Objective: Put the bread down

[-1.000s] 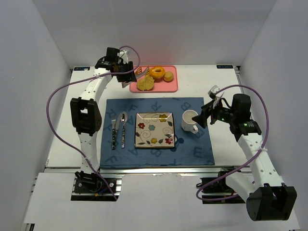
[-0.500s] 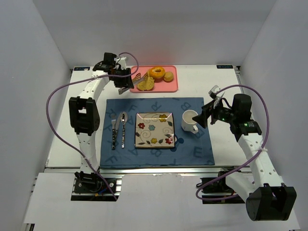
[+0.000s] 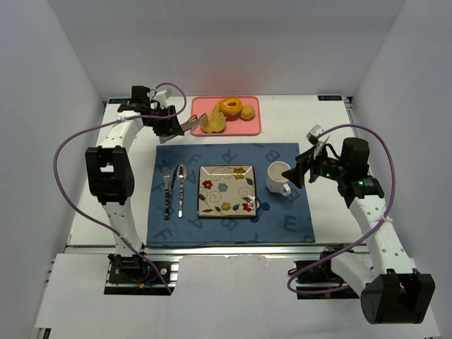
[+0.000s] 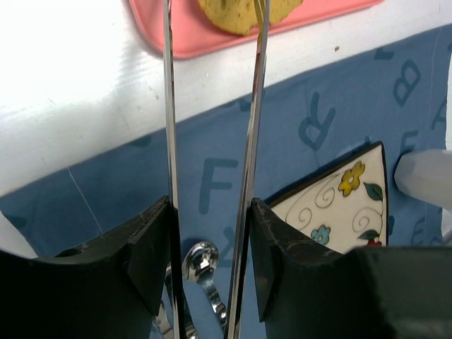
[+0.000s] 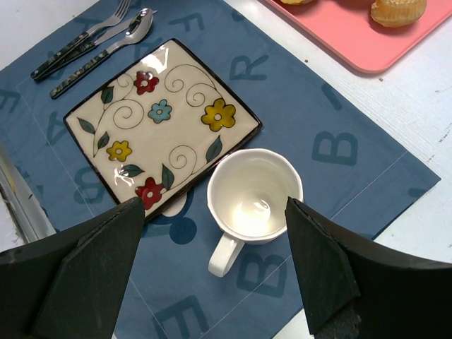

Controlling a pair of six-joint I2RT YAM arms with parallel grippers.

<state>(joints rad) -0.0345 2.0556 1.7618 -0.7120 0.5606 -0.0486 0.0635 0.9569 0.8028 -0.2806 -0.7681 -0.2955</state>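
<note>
The bread (image 3: pixel 213 123), golden-brown and flat, lies at the front left of the pink tray (image 3: pixel 251 128); separate slices cannot be told apart. My left gripper (image 3: pixel 170 125) is shut on metal tongs (image 3: pixel 188 124) that point right at the bread. In the left wrist view (image 4: pixel 210 212) the two tong arms (image 4: pixel 248 141) stand apart. One arm crosses the bread's edge (image 4: pixel 236 13) and the other lies beside it over the tray. The flowered plate (image 3: pixel 226 205) sits empty on the blue mat. My right gripper (image 3: pixel 301 169) is open above the white mug (image 5: pixel 254 194).
An orange ring doughnut (image 3: pixel 230 106) and a small bun (image 3: pixel 247 111) share the tray. A fork (image 3: pixel 167 189) and a spoon (image 3: pixel 181 185) lie left of the plate on the blue lettered mat (image 3: pixel 282 219). The mug (image 3: pixel 277 176) stands right of the plate.
My left arm has swung left and drawn back from over the tray, so the tongs now reach the bread from the left. The bread stays on the tray. The right arm has not moved.
</note>
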